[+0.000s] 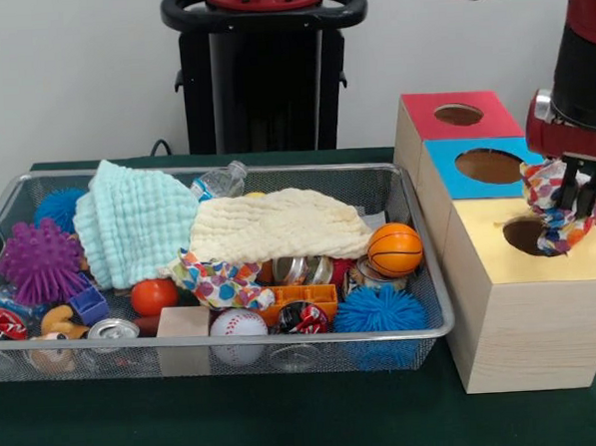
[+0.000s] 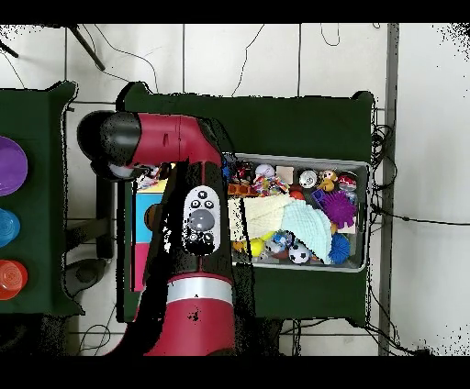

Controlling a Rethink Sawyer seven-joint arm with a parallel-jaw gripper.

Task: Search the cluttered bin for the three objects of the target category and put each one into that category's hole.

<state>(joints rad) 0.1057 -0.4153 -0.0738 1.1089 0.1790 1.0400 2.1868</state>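
The red and black arm (image 2: pixel 184 229) rises from six o'clock and covers most of the hole boxes (image 2: pixel 147 216). At three o'clock from it lies the wire bin (image 2: pixel 360 167), holding a cream cloth (image 2: pixel 264 213), a mint cloth (image 2: pixel 307 225) and a purple spiky ball (image 2: pixel 341 207).

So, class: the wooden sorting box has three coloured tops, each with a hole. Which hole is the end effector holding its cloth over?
The yellow-topped hole, nearest the camera; the blue and red ones sit behind it, uncovered.
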